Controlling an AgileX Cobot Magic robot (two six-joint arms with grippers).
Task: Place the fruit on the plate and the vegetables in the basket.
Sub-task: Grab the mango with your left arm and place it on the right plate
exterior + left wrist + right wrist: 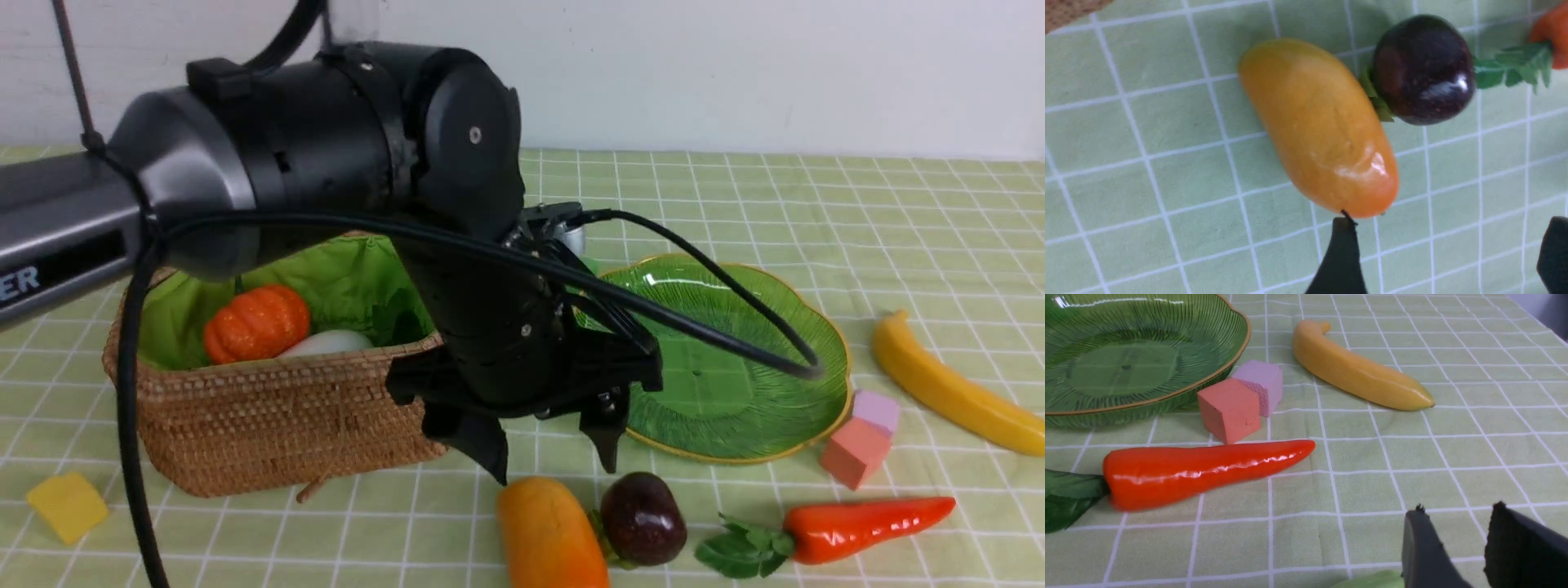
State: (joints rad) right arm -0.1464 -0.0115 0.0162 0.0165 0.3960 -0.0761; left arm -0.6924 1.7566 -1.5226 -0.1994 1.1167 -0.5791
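Front view is showing the mango [551,535] and the purple fruit [642,518] lying side by side on the checked cloth [898,229] at the near edge, with the banana [951,388] lying far right. The plate [718,392] is sitting behind them, beside the basket [269,416]. The left gripper [553,467] is hanging just above the mango, fingers spread wide and gripping nothing. The carrot [865,527] is lying right of the purple fruit, while the pumpkin [257,322] and the radish [326,343] are resting inside the basket. The right gripper [1457,510] is appearing only in its wrist view, fingers standing narrowly apart with cloth showing between them.
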